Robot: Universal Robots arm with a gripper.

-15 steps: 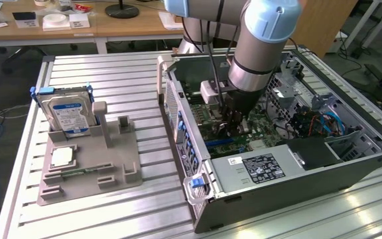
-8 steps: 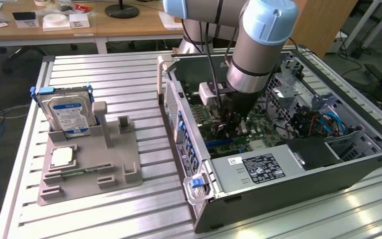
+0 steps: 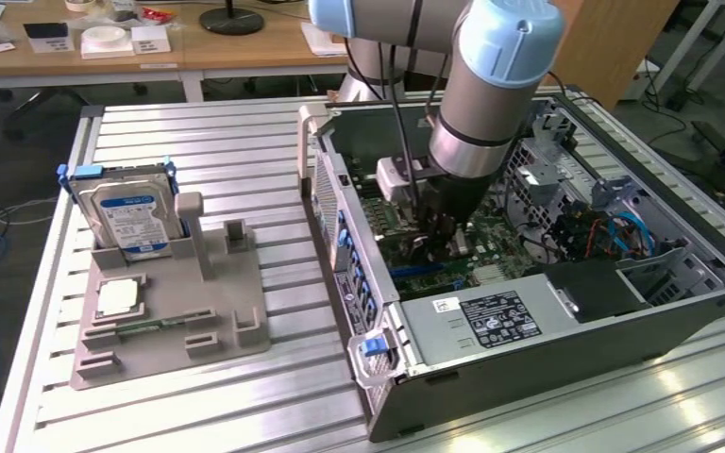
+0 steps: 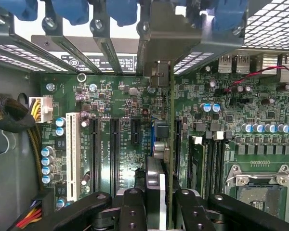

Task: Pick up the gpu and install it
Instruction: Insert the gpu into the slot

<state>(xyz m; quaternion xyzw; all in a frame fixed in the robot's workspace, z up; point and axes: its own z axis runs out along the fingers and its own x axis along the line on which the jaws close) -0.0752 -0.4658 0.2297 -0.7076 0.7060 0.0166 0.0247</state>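
Observation:
The gpu [image 4: 172, 144] is seen edge-on in the wrist view as a thin green card standing upright over the motherboard [image 4: 130, 110]. Its silvery metal end [image 4: 159, 43] sits up at the case's rear slot openings. My gripper [image 4: 161, 209] is shut on the card's near edge, with a black finger [image 4: 131, 211] on either side of it. Whether the card's lower edge sits in a slot I cannot tell. In the exterior view my gripper [image 3: 442, 236] reaches down inside the open computer case [image 3: 716, 283], low over the board.
Long black expansion slots [image 4: 94, 154] and a white slot [image 4: 72, 154] lie beside the card, with memory slots [image 4: 207, 159] and the CPU socket [image 4: 260, 192] on its other side. The power supply [image 3: 489, 321] stands close by. A grey fixture [image 3: 174, 311] at the exterior view's left holds a hard drive [image 3: 129, 212].

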